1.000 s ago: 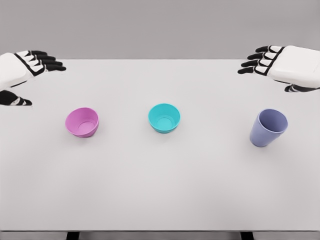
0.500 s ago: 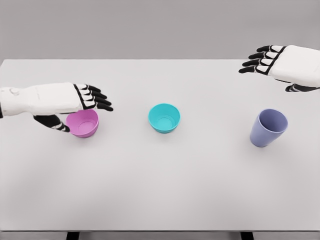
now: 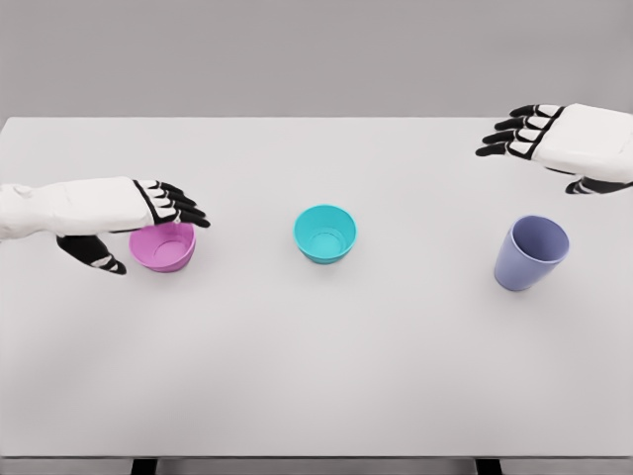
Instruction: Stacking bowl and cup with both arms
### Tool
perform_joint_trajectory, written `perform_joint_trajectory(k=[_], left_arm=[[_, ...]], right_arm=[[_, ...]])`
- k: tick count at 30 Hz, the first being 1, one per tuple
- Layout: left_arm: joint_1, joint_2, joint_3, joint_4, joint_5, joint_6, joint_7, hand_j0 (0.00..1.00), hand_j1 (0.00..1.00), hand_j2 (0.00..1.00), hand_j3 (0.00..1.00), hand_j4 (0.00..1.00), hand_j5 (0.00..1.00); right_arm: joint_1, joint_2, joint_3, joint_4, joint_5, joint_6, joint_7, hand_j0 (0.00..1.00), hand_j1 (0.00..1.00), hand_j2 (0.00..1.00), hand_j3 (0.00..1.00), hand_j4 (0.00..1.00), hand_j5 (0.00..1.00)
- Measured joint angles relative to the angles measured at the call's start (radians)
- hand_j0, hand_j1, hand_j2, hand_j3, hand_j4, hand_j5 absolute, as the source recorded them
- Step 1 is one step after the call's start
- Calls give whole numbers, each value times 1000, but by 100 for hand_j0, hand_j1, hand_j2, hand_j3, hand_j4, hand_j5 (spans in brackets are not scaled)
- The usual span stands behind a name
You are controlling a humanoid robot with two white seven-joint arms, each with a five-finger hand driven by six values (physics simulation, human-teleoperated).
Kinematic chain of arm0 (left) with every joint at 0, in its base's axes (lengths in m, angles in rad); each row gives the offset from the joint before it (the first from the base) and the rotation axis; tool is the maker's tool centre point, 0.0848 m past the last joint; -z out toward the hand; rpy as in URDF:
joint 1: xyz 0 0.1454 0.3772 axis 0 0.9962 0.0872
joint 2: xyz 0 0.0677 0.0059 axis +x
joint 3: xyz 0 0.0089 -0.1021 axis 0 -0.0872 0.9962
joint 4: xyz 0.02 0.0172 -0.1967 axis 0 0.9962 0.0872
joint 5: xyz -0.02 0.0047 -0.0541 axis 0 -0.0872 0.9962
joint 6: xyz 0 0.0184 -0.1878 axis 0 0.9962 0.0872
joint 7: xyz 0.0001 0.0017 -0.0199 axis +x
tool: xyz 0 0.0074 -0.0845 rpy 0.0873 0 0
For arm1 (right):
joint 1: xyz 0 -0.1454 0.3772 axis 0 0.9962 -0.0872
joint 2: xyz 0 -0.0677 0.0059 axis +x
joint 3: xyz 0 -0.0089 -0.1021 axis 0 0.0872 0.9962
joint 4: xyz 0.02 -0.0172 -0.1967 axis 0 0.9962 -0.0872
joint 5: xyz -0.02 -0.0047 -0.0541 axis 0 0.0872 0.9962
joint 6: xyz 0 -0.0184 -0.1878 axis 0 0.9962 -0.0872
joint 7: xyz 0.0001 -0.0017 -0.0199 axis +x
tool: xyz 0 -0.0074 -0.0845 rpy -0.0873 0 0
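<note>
Pink bowl (image 3: 164, 247): small, round, upright, toward the left edge of the white table (image 3: 316, 376). Teal bowl (image 3: 324, 234) mid-table. Lavender cup (image 3: 531, 253) upright, toward the right edge. Left hand (image 3: 119, 213) over pink bowl's rim, fingers extended, nothing gripped. Right hand (image 3: 564, 143) near far right corner, spread, empty.

So on the table (image 3: 316, 376) it's a left-to-right row: bowl (image 3: 166, 249) near the left edge, another bowl (image 3: 324, 234) mid-table, cup (image 3: 531, 253) toward the right edge.
</note>
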Motion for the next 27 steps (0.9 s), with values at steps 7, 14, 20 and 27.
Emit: perform_joint_trajectory(k=[7,14,20,27], left_arm=[[-2,-8,-22,11,-5,58,0,100,100,100,100,100,100],[-5,-27,-43,31,-20,99,0,100,100,100,100,100,100],[-8,-56,-52,64,-45,113,0,100,100,100,100,100,100],[-9,-76,-59,74,-71,147,0,99,99,99,99,99,99]], right_arm=[[-15,-3,-8,21,0,0,0,100,100,100,100,100,100],[-17,-2,-10,24,0,0,0,100,100,100,100,100,100],[-15,-3,-10,25,0,0,0,100,100,100,100,100,100],[-14,-4,-10,28,0,0,0,100,100,100,100,100,100]])
